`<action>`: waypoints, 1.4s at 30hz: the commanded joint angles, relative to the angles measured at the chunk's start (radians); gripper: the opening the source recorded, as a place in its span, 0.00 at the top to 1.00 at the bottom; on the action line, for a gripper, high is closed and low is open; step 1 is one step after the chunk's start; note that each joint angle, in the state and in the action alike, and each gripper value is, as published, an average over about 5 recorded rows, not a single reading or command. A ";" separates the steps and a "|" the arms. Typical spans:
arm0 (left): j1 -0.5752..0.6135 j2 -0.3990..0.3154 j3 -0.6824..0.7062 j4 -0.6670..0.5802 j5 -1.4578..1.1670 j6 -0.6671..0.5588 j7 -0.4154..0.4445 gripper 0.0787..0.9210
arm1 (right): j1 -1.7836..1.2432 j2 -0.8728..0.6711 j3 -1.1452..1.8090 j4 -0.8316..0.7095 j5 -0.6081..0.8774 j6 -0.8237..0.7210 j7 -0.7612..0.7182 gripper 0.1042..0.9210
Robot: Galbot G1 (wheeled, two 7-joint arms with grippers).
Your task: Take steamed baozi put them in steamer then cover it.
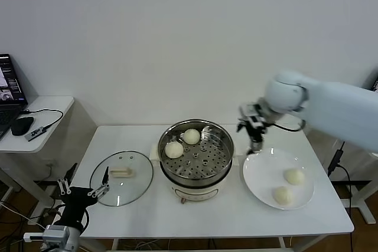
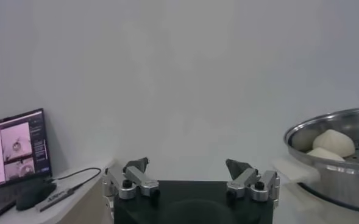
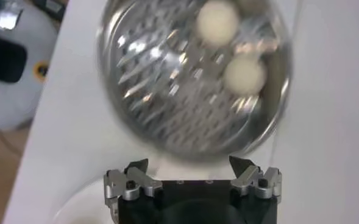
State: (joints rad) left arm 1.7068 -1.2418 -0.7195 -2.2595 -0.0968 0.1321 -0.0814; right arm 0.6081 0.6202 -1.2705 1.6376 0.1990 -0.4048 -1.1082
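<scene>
Steel steamer (image 1: 196,156) holding two baozi (image 1: 173,150), plate (image 1: 260,175) with two more in head view only, both grippers' jaws wide, empty.

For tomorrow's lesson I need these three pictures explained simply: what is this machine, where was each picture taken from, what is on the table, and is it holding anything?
This is a two-armed robot. The wide picture comes from a camera on its head, looking down at a white table. The other two come from cameras on its wrists, so each shows that arm's own claw at the bottom edge.

On the table stand a metal steamer with two buns inside, a glass cover lying flat beside it, and a white plate with two more buns.

The right gripper hangs open between steamer and plate, holding nothing. The left gripper waits open and empty, raised by the table's edge near the cover.
</scene>
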 commanded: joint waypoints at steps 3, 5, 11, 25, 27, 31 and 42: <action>0.009 -0.007 0.004 0.005 0.013 -0.002 0.000 0.12 | -0.311 -0.333 0.163 0.086 -0.254 0.136 -0.050 0.12; 0.010 -0.009 0.005 0.007 0.016 -0.002 0.000 0.12 | -0.424 -0.344 0.257 0.075 -0.278 0.142 -0.042 0.12; 0.012 -0.012 0.004 0.013 0.022 -0.001 -0.001 0.12 | -0.685 -0.326 0.448 0.040 -0.321 0.135 -0.017 0.12; 0.022 -0.016 -0.006 0.022 0.024 -0.002 -0.001 0.12 | -0.821 -0.199 0.545 -0.067 -0.367 0.135 0.029 0.12; 0.021 -0.017 -0.006 0.024 0.024 -0.003 0.000 0.12 | -0.820 -0.183 0.543 -0.093 -0.377 0.135 0.035 0.12; 0.021 -0.019 -0.007 0.029 0.024 -0.003 0.000 0.12 | -0.823 -0.155 0.543 -0.139 -0.389 0.134 0.039 0.12; 0.014 -0.020 -0.009 0.041 0.024 -0.003 -0.001 0.12 | -0.817 -0.113 0.538 -0.195 -0.392 0.124 0.043 0.21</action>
State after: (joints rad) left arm 1.7219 -1.2614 -0.7293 -2.2201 -0.0732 0.1290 -0.0819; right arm -0.1767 0.4819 -0.7532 1.4859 -0.1788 -0.2798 -1.0702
